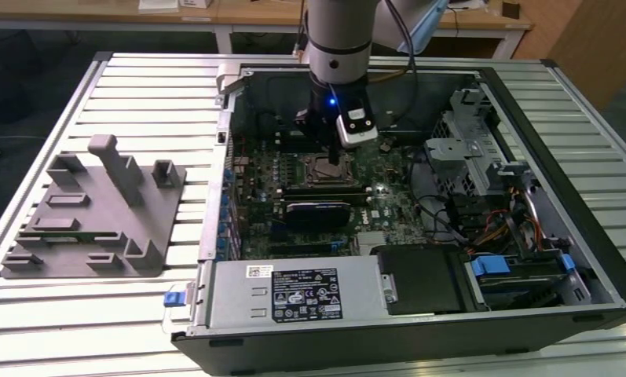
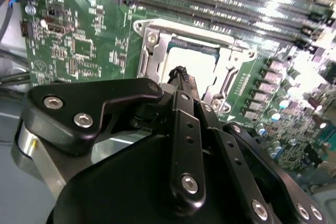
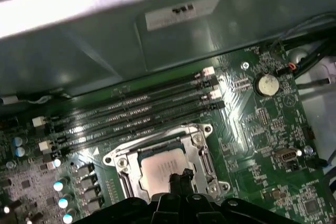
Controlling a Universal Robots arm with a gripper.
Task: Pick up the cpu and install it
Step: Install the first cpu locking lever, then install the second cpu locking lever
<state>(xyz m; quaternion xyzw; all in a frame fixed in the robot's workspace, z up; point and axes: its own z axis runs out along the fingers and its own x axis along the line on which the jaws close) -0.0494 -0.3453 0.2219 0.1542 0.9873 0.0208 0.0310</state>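
— Cpu (image 3: 161, 170) lies in the motherboard (image 3: 262, 145) socket (image 3: 202, 148), in the case's middle; placing seems in hand.
— The gripper (image 3: 180, 178), pressed together, is over its top face; contact is unclear.

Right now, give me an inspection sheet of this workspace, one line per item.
Surface: slatted metal table.
Job's things: cpu lying in the motherboard socket, silvery top up.
Clutter: grey fixture tray on the exterior view's left, beside the open computer case.
End effector: end effector right above the cpu; contact unclear.
Cables: bundle inside the case, exterior view's right.
Surroundings: wooden desks behind.
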